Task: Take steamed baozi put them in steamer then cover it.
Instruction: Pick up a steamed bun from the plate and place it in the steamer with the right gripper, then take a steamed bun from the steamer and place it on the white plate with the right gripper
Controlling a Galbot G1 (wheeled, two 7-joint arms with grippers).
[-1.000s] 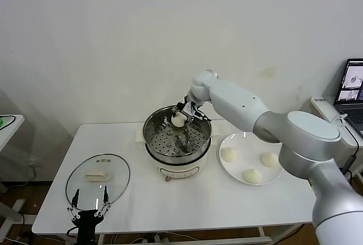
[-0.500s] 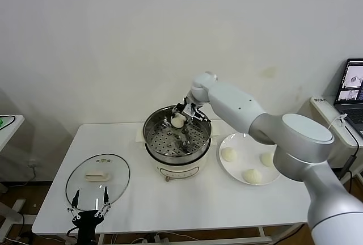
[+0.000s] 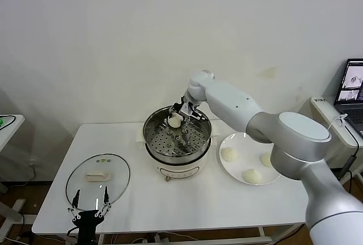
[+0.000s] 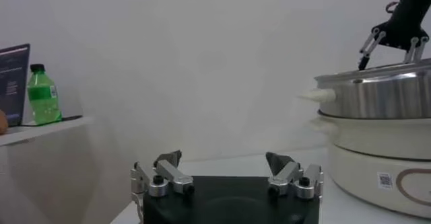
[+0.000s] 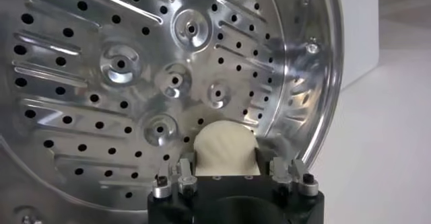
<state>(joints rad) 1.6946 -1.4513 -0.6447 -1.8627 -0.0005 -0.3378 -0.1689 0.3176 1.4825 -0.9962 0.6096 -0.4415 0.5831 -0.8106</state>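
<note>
right gripper point(image 3: 177, 118): it's over the far side of the steamer point(image 3: 152, 142), fingers pinched on one baozi point(image 3: 174, 120). In the wrist view the bun point(image 5: 225, 149) sits snug between the jaws, close to the basket wall.
step: looks like the first drop-off, bun held just above the perforated floor at the back of the basket.
doing it well: I'd go straight down till the bun rests on the holes, then let go gently so it doesn't roll. Keeping it near the back wall but off the rim leaves room for the others.
watch out: soft dough, so no extra squeeze. Lift straight up afterwards so the fingers don't clip the steel edge.
other buns: three baozi point(image 3: 228, 154) wait on the white plate point(image 3: 240, 140), just right of the steamer.
cover point(image 3: 97, 179): glass lid lies flat on the table point(image 3: 187, 199), near the left corner, well apart from the pot.
left gripper point(image 3: 88, 207): parked at the near table edge just below the lid, claw spread wide and empty.
</note>
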